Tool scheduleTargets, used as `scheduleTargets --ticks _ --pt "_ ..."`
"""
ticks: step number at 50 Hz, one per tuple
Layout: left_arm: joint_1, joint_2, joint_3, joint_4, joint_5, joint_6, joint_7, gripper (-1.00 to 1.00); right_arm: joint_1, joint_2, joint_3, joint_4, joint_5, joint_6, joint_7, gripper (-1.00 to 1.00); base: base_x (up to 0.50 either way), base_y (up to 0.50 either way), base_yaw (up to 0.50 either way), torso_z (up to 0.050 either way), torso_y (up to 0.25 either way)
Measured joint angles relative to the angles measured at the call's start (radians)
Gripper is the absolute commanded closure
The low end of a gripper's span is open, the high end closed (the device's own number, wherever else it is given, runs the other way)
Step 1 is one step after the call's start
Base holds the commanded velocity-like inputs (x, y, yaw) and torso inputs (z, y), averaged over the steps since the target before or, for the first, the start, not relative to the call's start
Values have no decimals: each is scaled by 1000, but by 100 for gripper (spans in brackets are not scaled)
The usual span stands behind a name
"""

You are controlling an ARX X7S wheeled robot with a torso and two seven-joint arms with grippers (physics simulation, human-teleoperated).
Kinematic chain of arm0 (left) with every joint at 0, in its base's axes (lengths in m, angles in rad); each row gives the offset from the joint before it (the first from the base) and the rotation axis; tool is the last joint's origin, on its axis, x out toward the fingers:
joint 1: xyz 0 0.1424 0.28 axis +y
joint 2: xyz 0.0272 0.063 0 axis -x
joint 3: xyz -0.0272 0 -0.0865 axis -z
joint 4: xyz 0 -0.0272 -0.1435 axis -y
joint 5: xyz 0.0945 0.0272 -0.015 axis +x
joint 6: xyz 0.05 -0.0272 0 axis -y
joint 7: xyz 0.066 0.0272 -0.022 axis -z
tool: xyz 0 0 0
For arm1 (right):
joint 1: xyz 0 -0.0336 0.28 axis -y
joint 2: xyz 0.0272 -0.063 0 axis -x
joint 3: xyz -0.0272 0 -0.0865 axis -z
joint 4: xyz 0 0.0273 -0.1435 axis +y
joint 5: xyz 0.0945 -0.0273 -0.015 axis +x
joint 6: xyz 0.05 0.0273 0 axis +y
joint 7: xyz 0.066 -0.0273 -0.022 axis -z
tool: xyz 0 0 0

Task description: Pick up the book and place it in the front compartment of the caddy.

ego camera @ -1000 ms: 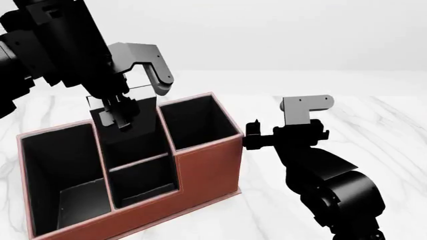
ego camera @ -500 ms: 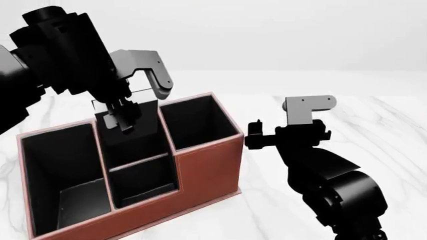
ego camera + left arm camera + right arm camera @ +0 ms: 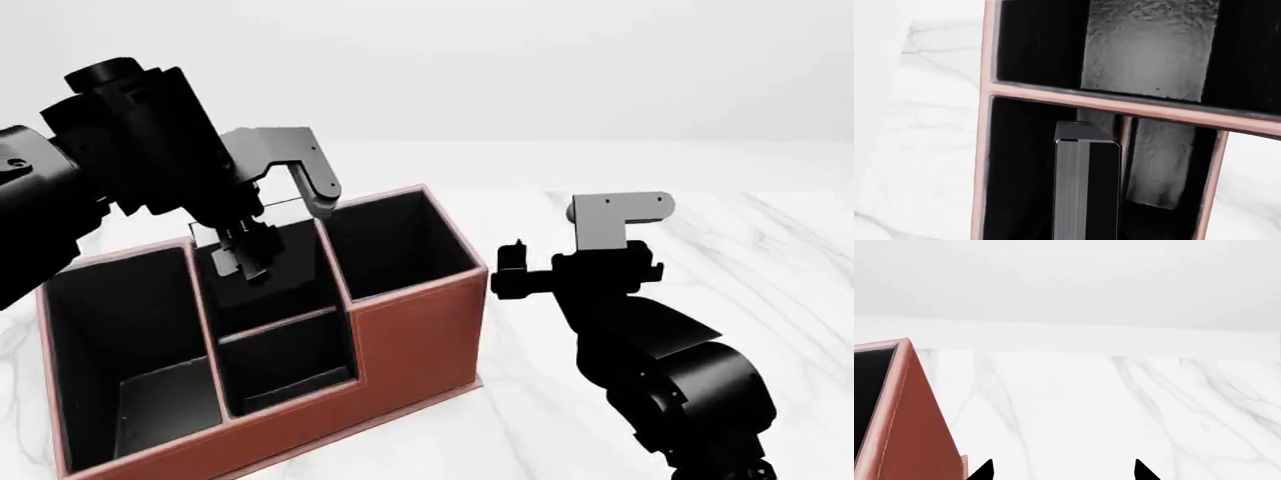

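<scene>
Already lifted: we have the small thick black-covered book (image 3: 1086,192) off the white marble counter (image 3: 747,260) and held in the left claw (image 3: 247,255), over the reddish-brown leather-look rectangular caddy (image 3: 414,335) with its black lining. The pick-up looks done; what is left is the lowering and the release.

Left wrist view: the book hangs on end, its upper part hidden below the picture's edge, its free end dipped inside the caddy's rim. We see its grey page edges facing the camera beside one black cover. We judge its long axis close to vertical, leading end pointing down into the box.

Head view: the left claw sits over the middle pair of cells, at the taller-walled deep black cell (image 3: 274,290), which we take for the back compartment. The book itself is hard to separate from the black fingers there. We judge the left claw clamped on the book, though the wrist view does not show the fingers.

The right claw (image 3: 1062,471) hovers apart from the caddy, beside its end wall, its two black fingertips spread wide with only bare counter between. It holds nothing.

Not yet seated: we cannot tell how near the book's end is to the cell floor.
</scene>
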Motion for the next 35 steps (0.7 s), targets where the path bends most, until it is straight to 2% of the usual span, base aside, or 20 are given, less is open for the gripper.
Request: scheduleTargets --ticks 22,35 --pt "56 23 -1 -107 27 89 31 100 3 2 -6 18 2 -12 -1 -100 0 0 0 0 1" --pt "123 94 7 -313 66 207 101 100 6 2 -13 38 0 -24 -6 -100 0 0 0 0 1"
